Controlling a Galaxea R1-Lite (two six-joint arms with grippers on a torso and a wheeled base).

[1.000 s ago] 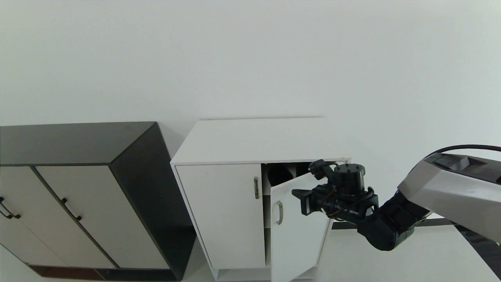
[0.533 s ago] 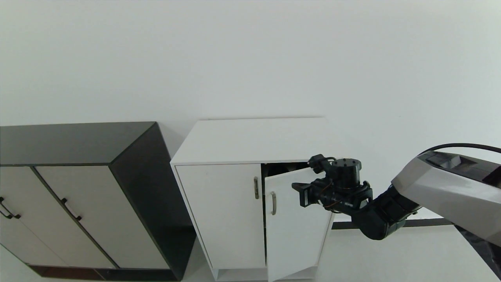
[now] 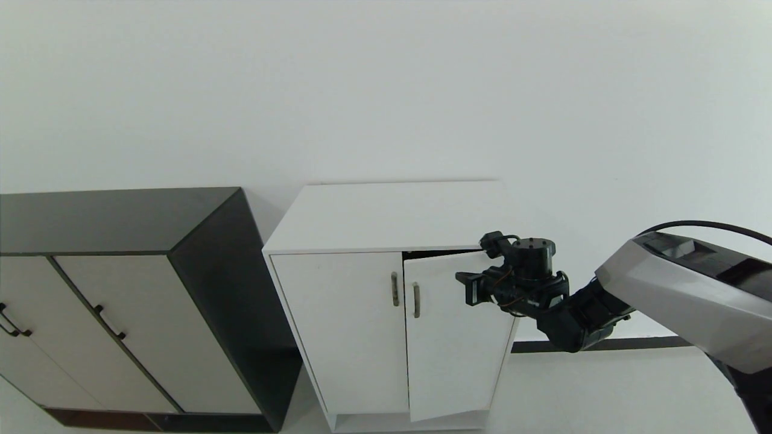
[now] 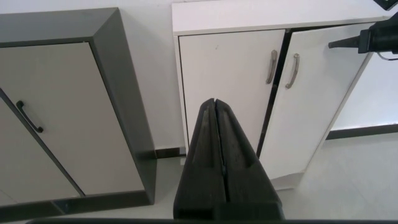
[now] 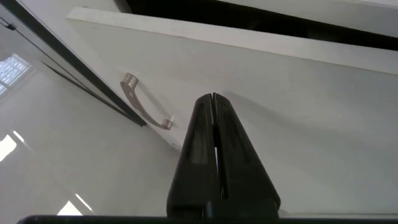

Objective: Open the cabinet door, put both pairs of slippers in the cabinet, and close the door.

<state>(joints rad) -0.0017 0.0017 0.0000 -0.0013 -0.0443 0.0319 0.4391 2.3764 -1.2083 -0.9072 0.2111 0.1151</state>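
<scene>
Pushing with the closed right tool [image 5: 213,99] against the cabinet door [image 3: 456,355], best apply steady pressure near the handle [image 3: 416,299] until the top gap shuts flush.

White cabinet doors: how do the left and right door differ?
The left door sits flush shut; the right door stands slightly ajar, with a dark gap above it. The right end effector rests against the right door; nothing touches the left door. Both are white with upright metal handles.

A plain white wall [image 3: 386,90] rises behind a black cupboard [image 3: 120,223] with pale doors, and a dark skirting strip [image 3: 633,344] edges the pale floor [image 3: 603,392].
</scene>
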